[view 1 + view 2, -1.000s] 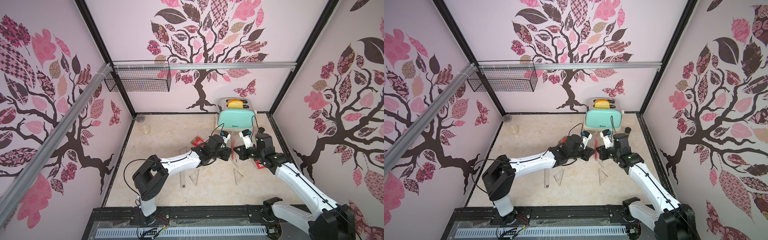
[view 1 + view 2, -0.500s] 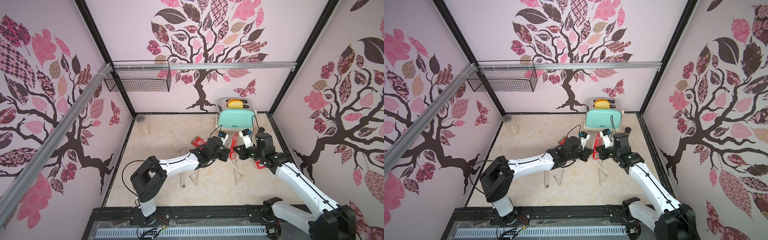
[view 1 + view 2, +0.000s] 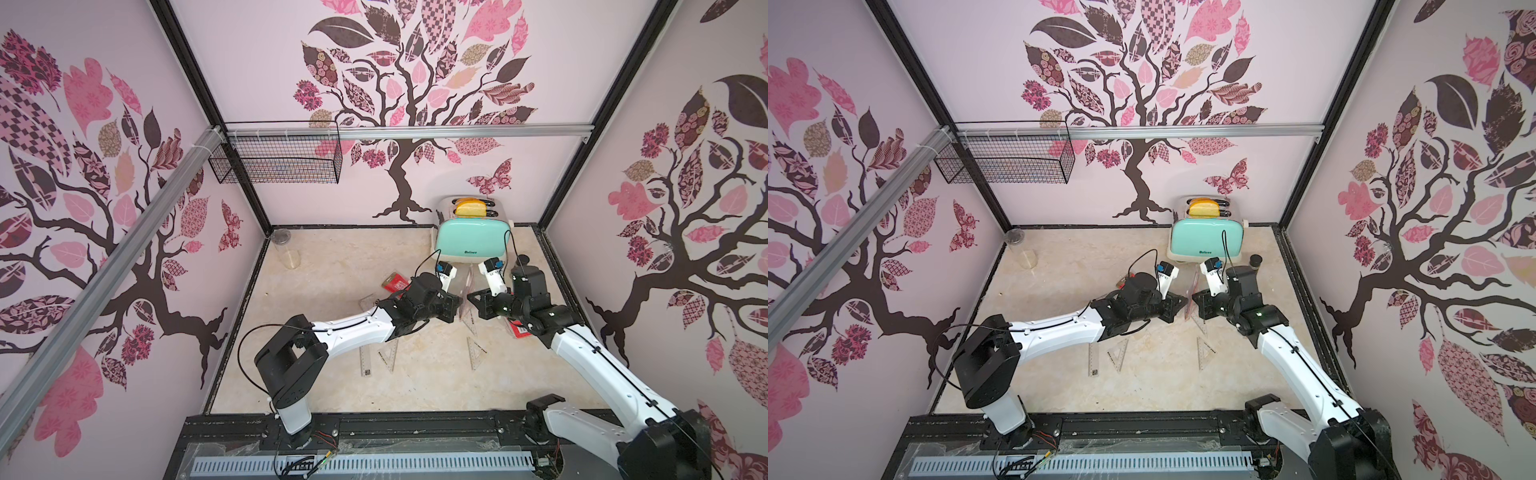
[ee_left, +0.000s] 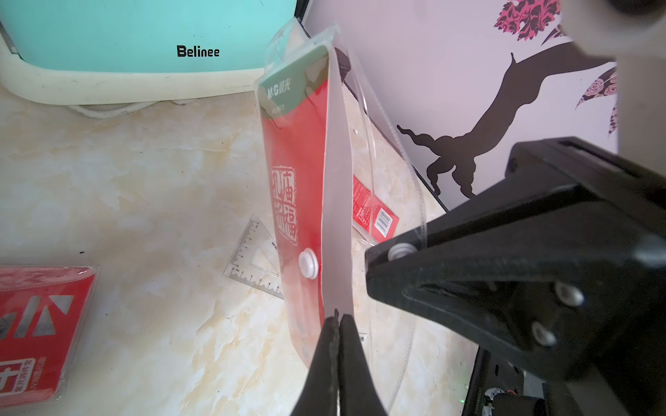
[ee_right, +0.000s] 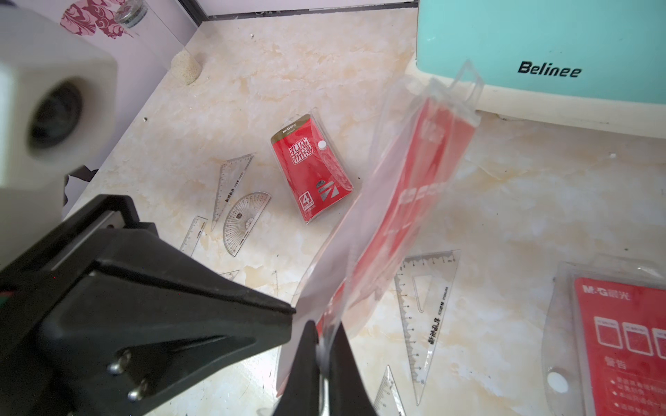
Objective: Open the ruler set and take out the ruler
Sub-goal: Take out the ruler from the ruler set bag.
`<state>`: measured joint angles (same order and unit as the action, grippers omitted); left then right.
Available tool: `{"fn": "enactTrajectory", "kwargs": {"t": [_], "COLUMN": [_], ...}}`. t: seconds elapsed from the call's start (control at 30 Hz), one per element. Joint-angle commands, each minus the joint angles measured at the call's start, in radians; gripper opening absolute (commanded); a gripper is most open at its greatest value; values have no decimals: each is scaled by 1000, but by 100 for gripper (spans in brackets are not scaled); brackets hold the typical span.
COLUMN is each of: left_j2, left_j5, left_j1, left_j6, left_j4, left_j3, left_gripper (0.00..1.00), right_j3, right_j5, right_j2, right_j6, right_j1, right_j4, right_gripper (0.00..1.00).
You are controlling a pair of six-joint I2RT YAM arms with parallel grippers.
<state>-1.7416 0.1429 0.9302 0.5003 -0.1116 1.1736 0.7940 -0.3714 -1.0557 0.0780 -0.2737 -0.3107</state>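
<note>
The ruler set (image 4: 299, 187) is a clear snap pouch with a red card inside. It hangs on edge above the table in front of the toaster, seen in both top views (image 3: 467, 286) (image 3: 1194, 291). My left gripper (image 4: 338, 320) is shut on the edge of its red and white panel. My right gripper (image 5: 324, 331) is shut on the clear flap, which is pulled away from the white snap button (image 4: 308, 264). The two grippers face each other tip to tip (image 3: 457, 305) (image 3: 471, 299). No ruler shows inside the held pouch.
Loose clear rulers lie on the table: a straight ruler (image 3: 365, 359), set squares (image 3: 388, 353) (image 3: 476, 351) and a protractor (image 5: 245, 219). Two more red pouches (image 5: 311, 165) (image 5: 620, 338) lie flat. The mint toaster (image 3: 471, 241) stands just behind; a clear cup (image 3: 289, 257) is at the back left.
The held pouch has turned, so its red face no longer shows in the top views. Both grippers stay shut on the pouch in the same spot; the left arm's elbow has drifted slightly to the left.
</note>
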Motion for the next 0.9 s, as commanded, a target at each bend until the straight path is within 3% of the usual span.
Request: {"fn": "enactTrajectory", "kwargs": {"t": [0.0, 0.37, 0.6, 0.87], "left_j2": [-36, -91, -106, -124], "left_j5": [-11, -88, -64, -39], "left_j1": [5, 11, 13, 13], "left_j6": [-12, -22, -12, 7], "left_j4": [41, 112, 84, 42], "left_j3": [44, 95, 102, 112], "left_gripper": [0, 0, 16, 19], "right_j3": [44, 47, 52, 54], "right_j5": [-15, -26, -31, -31], "right_j2": [13, 14, 11, 8], "right_j6": [-1, -3, -4, -5], "right_j1": [-7, -6, -7, -6], "right_j4": [5, 6, 8, 7], "right_gripper": [0, 0, 0, 0]}}
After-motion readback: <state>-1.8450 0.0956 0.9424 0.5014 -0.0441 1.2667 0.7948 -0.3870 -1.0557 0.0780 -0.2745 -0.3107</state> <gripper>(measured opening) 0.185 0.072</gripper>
